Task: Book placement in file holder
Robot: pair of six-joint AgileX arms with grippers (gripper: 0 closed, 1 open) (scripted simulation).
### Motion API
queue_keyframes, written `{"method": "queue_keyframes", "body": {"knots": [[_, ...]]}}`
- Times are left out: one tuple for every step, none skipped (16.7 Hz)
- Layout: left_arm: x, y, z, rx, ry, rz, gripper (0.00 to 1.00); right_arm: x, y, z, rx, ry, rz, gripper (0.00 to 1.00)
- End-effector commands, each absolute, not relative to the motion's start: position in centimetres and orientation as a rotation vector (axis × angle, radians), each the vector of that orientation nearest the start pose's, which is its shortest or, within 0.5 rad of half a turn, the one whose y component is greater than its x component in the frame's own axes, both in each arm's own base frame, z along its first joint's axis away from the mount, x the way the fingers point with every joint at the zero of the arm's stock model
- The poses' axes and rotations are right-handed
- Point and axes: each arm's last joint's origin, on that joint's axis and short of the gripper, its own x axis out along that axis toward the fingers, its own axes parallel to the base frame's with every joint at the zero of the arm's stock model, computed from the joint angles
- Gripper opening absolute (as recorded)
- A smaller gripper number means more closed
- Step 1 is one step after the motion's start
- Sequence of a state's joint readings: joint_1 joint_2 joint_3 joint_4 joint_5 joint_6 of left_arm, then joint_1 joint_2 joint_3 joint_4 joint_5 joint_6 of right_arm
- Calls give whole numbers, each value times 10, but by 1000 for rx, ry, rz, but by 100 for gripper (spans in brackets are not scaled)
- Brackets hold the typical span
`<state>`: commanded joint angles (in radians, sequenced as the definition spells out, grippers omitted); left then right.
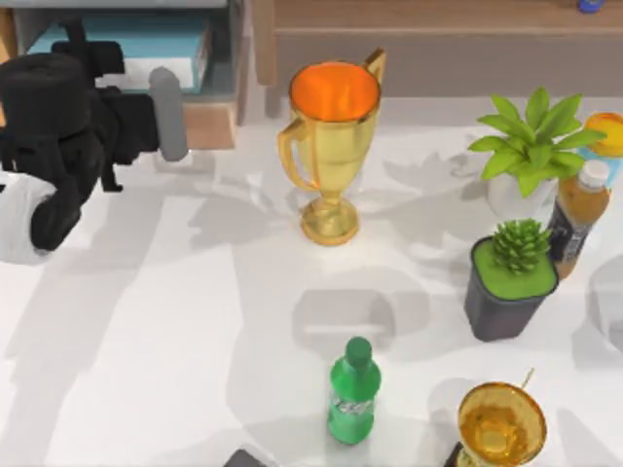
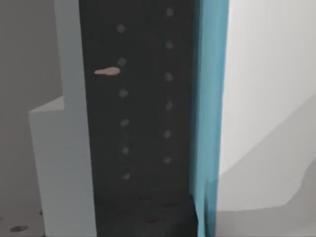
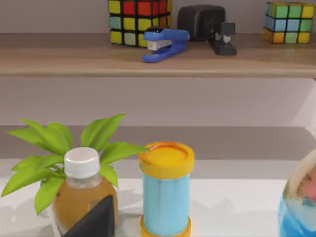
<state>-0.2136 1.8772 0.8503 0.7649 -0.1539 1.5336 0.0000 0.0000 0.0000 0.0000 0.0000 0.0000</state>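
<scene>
The light blue book (image 1: 117,44) sits inside the grey file holder (image 1: 237,49) at the table's back left, behind the holder's tan front panel (image 1: 209,126). My left gripper (image 1: 146,112) hangs over the holder's front, right by the book. In the left wrist view the book's blue edge (image 2: 210,98) stands upright beside a dark dotted panel (image 2: 133,123) and a grey wall of the file holder (image 2: 69,148).
A gold trophy (image 1: 331,136) stands mid-table, a green bottle (image 1: 352,394) near the front. At the right are a succulent pot (image 1: 511,282), a leafy plant (image 1: 531,146), a tea bottle (image 1: 579,209) and a second trophy (image 1: 501,423). A wooden shelf (image 3: 158,57) runs behind.
</scene>
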Motion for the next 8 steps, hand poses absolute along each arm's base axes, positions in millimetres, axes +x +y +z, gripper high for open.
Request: {"method": "queue_keyframes", "body": {"knots": [[371, -73, 147, 1558, 177, -233, 75, 106, -1, 160, 0, 0, 0, 100], [371, -73, 147, 1558, 177, -233, 83, 106, -1, 160, 0, 0, 0, 100], [371, -73, 147, 1558, 177, -233, 90, 106, -1, 160, 0, 0, 0, 100], [371, -73, 147, 1558, 177, -233, 98, 106, -1, 160, 0, 0, 0, 100], [371, -73, 147, 1558, 177, -233, 100, 106, -1, 160, 0, 0, 0, 100], [371, -73, 147, 1558, 177, -233, 100, 106, -1, 160, 0, 0, 0, 100], [371, -73, 147, 1558, 177, -233, 100, 106, -1, 160, 0, 0, 0, 100], [371, -73, 147, 1558, 177, -233, 100, 106, -1, 160, 0, 0, 0, 100]]}}
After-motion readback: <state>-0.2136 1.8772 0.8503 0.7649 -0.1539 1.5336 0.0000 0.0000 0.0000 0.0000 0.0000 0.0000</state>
